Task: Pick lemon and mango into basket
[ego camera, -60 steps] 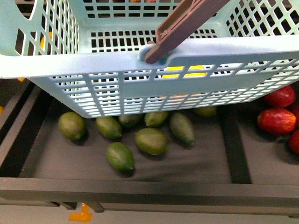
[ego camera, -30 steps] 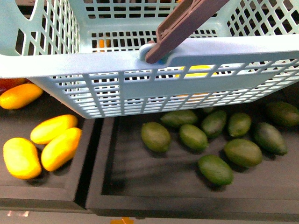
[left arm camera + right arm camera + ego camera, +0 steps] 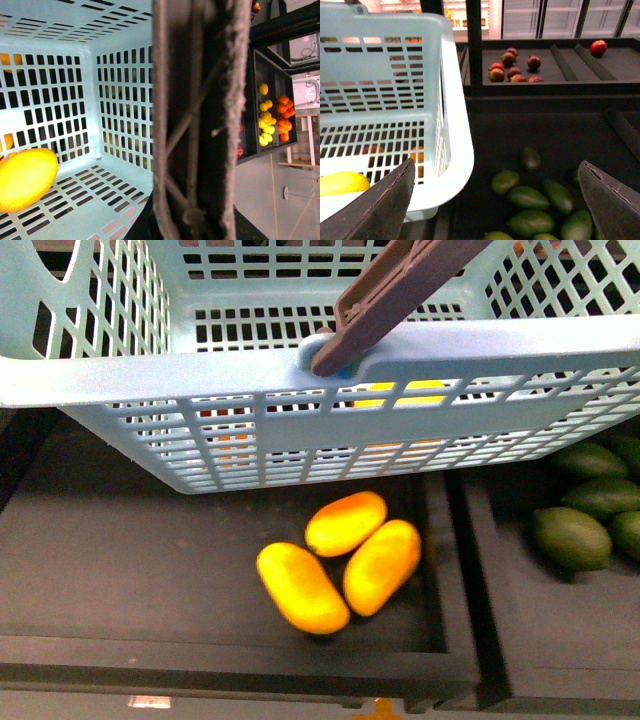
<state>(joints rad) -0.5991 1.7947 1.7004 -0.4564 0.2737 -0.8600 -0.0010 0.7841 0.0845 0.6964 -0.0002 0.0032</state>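
The mango nearest the robot lies in a dark tray just below the basket, touching two more mangoes. Long axis diagonal, far-left to near-right. Prob. firm, smooth, slippery, so best pinched across the short waist at mid-length. Likely the lemon is inside the basket. Right gripper spread wide, empty. Left gripper: can't tell, the handle blocks the view.

Three mangoes lie touching on a dark shelf tray; green fruits, perhaps avocados, lie on the neighbouring tray.
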